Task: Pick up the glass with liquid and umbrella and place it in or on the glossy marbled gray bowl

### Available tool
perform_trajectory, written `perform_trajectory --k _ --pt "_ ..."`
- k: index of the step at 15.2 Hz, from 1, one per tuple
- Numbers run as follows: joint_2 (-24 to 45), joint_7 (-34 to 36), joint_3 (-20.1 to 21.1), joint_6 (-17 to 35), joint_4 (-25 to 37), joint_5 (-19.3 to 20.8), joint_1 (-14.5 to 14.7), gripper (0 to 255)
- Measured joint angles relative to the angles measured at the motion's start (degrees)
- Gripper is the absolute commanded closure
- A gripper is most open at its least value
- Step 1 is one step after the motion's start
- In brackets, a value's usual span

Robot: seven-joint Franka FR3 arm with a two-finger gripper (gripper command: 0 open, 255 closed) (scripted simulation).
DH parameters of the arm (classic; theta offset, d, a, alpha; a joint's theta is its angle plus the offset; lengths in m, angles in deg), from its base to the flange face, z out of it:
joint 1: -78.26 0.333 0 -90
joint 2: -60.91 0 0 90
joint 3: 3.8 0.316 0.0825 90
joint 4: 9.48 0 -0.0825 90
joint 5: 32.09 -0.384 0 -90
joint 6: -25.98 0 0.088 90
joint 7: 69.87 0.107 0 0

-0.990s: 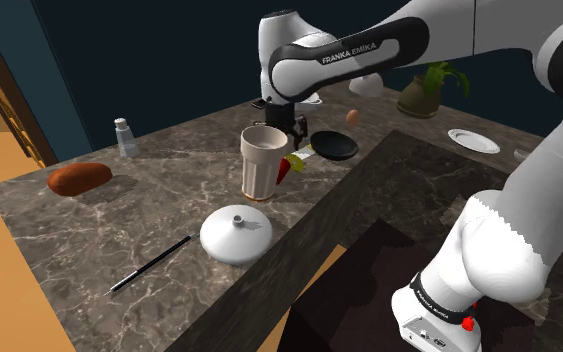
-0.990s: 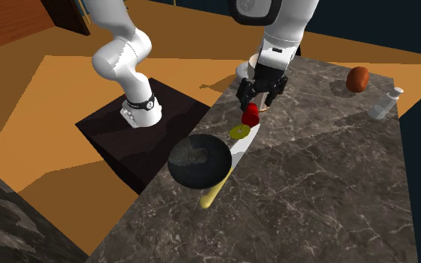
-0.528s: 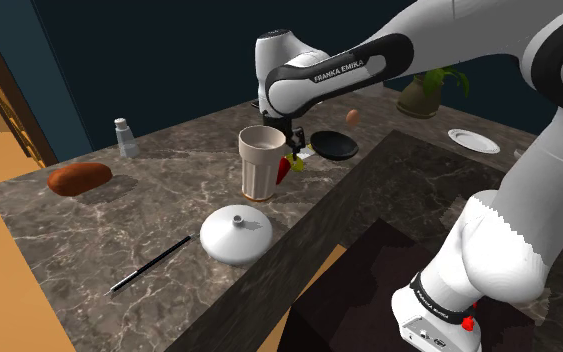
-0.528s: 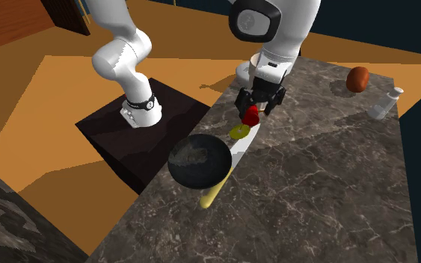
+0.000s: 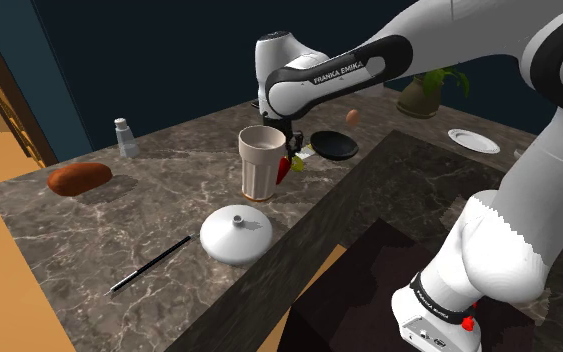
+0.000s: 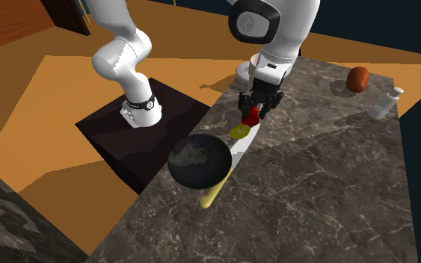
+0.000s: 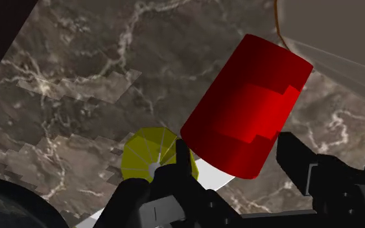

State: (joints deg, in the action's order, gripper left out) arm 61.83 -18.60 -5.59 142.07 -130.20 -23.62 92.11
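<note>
Marbled tabletop [image 5: 169,215] is carrying everything. White arm [image 5: 339,70] is reaching down beside the tall beige cup [image 5: 262,160]. Dark bowl [image 6: 197,161] is sitting near, likely for a short carry. Red-filled glass [image 7: 246,103] is resting slanted on the tabletop, and the tool [image 7: 233,152] is apparently clamping its sides for the lift, with the yellow umbrella [image 7: 150,152] just beside it.

"FRANKA EMIKA" in white letters on arm's [image 5: 334,70] black band
</note>
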Motion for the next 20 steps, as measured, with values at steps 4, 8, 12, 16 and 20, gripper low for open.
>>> perform_trajectory --k 4,8,12,16,20 --pt "0.0 0.0 0.0 0.0 0.0 0.0 0.0 255" --pt "0.0 0.0 0.0 0.0 0.0 0.0 0.0 255" --pt "-3.4 9.1 0.7 1.3 -3.5 1.4 0.7 0" --pt "-9.1 35.3 3.8 2.4 -8.8 4.7 1.5 0" --pt "-8.6 38.6 3.9 5.2 -11.0 5.5 1.2 0"
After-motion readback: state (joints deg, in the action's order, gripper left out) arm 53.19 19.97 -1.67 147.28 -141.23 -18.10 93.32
